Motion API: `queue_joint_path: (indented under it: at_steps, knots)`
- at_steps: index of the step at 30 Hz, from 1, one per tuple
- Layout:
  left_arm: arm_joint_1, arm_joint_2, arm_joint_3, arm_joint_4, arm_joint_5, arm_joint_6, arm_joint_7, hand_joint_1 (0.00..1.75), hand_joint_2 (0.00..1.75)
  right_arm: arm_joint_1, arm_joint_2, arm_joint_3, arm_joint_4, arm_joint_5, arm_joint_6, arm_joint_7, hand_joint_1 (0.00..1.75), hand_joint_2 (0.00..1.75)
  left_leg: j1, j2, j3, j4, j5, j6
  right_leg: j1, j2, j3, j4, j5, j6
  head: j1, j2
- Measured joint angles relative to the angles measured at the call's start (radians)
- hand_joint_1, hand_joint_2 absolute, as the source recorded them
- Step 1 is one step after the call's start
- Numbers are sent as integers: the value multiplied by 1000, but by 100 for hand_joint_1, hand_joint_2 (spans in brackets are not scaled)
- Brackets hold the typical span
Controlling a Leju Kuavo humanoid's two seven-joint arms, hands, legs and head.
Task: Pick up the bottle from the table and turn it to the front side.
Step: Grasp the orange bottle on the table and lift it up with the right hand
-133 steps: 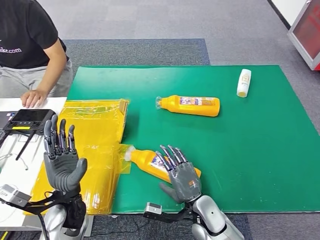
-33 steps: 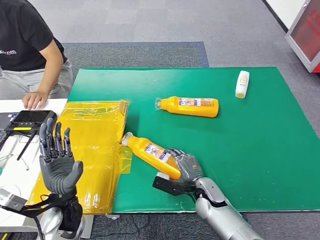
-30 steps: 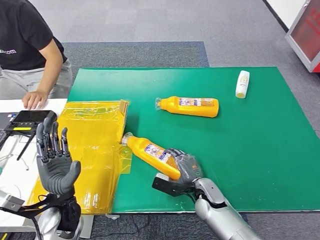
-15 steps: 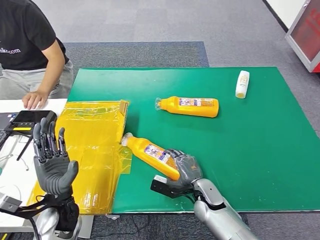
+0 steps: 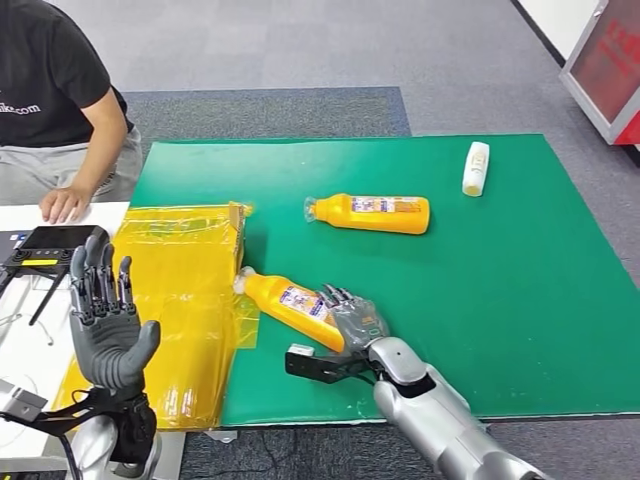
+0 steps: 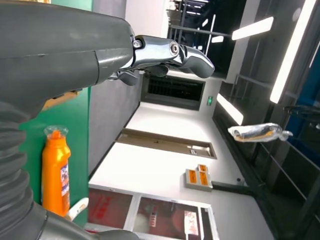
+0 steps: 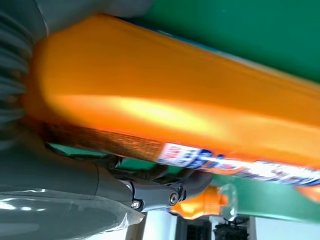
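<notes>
One green tabletop [image 5: 528, 300] is recorded, carrying three bottles in all: two orange and one small white. One yellow plastic bag [image 5: 181, 290] is spread over the tabletop's left end. One person [image 5: 53, 100] is seated at the far left, a hand laid on a white surface beside a black controller [image 5: 49, 245].

The task bottle [image 5: 290, 303] is orange with a clear cap and a printed label; it is lying slanted at the near edge, its cap touching the bag's edge. Its base end is against the right hand [image 5: 355, 325], whose fingers [image 7: 162, 192] are open.

The second orange bottle [image 5: 370, 212] is lying on its side farther back, well apart. The white bottle [image 5: 475, 168] is lying near the far right corner.

The left hand [image 5: 109, 325] is held upright over the bag, palm forward, fingers spread and holding nothing.
</notes>
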Motion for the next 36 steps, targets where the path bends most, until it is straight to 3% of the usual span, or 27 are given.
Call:
queue_joint_path:
  at_steps: [11,12,15,16,26,36]
  knots:
    - [-22,-4,-3,0,-30,0,10,0,175,-120,68,63,159,20,57,0,0,175,2,1,16,-2,-4,-1,2,2,11,-1,-3,-1,0,0]
    - [-25,-4,-5,0,-33,0,10,0,175,-125,74,65,167,18,60,0,19,175,2,1,16,-2,-3,-1,2,3,12,-1,-2,-2,0,0]
    - [-33,-3,-8,0,-40,0,12,0,175,-136,86,68,186,15,64,-1,150,175,3,2,16,-2,-2,-2,3,5,14,-1,-1,-3,0,0]
    - [-34,-3,-8,0,-41,0,12,0,175,-137,89,68,192,13,64,-1,175,175,3,2,16,-2,-3,-3,3,5,14,-1,-1,-3,0,0]
    - [-36,-1,-9,0,-40,7,9,0,175,-127,98,73,215,-10,8,-12,175,175,3,3,17,-2,-5,-3,3,6,16,-1,-3,-4,0,0]
    - [-21,-3,-8,-9,-29,25,0,0,175,-63,97,54,177,-60,-172,-14,175,175,3,2,23,-2,-9,-1,3,5,23,-1,-9,-2,0,0]
